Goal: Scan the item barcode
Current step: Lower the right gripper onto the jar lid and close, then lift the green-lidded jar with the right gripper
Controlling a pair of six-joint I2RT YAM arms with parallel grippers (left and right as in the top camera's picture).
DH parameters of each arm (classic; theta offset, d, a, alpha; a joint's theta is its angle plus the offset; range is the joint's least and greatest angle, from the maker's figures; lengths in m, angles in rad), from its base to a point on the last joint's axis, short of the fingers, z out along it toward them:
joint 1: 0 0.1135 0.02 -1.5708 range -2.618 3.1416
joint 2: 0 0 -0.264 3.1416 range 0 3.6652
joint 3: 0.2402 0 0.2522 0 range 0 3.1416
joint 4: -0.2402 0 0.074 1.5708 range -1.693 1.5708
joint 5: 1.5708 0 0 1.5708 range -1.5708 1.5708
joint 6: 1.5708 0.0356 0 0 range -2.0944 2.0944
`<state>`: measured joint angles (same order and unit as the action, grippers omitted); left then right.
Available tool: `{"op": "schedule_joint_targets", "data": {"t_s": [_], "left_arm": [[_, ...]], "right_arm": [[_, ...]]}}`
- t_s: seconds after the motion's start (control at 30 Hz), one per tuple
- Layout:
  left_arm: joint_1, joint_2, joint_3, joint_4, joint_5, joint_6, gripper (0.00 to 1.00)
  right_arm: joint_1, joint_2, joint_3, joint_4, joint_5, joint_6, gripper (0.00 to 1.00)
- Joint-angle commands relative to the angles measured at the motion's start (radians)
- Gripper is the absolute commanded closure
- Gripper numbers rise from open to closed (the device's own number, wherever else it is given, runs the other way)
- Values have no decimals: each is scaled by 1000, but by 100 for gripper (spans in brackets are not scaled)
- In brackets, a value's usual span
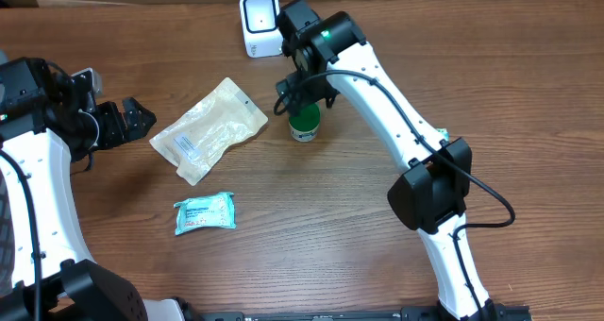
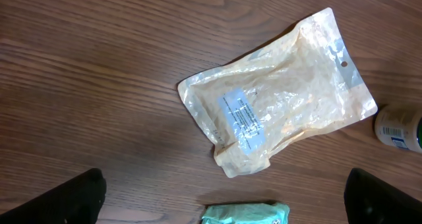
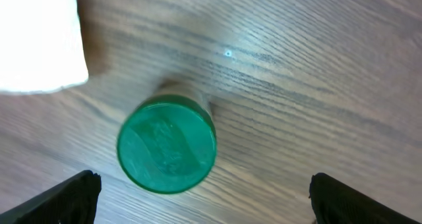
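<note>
The bottle [image 3: 167, 143] stands free near the tabletop's [image 1: 330, 217] far edge, beside the scanner [image 1: 260, 24], under the wide-open right gripper [image 3: 206, 199]. The left gripper [image 2: 227, 196] is wide too and holds nothing. The scan looks undone, since nothing is lifted.

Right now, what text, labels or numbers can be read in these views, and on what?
Nothing can be read.
White sticker on the pouch: printed lines, too small.
Teal packet: print blurred.
Green-lidded bottle label: blue marks, blurred.
Scanner: no text visible.
</note>
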<state>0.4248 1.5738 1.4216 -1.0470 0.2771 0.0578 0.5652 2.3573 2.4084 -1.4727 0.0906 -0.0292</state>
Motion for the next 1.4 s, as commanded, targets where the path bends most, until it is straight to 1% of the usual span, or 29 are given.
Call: {"op": "schedule_joint_targets", "data": {"t_s": [0.0, 0.13, 0.5, 0.9, 1.07, 1.17, 1.23, 1.27, 1.37], "left_arm": [[-6, -10, 0, 4, 4, -10, 0], [-6, -10, 0, 4, 4, -10, 1], [-6, -10, 0, 4, 4, -10, 1], [-6, -10, 0, 3, 4, -10, 1], [-6, -10, 0, 4, 4, -10, 0], [-6, -10, 1, 4, 4, -10, 0], [-6, -10, 0, 4, 4, -10, 0], [-6, -10, 0, 4, 4, -10, 0], [-6, -10, 1, 4, 4, -10, 0]], "right_arm": [[-7, -25, -14, 3, -108, -218, 0], [-6, -24, -55, 16, -153, -280, 0], [-6, -24, -230, 163, -153, -317, 0], [-18, -23, -254, 243, -153, -320, 0], [-18, -23, -289, 277, -153, -319, 1], [-18, -23, -307, 299, -151, -319, 7], [-19, -23, -309, 308, -143, -319, 16], [-20, -23, -309, 313, -141, -315, 18], [-24, -23, -307, 319, -141, -315, 22]]}}
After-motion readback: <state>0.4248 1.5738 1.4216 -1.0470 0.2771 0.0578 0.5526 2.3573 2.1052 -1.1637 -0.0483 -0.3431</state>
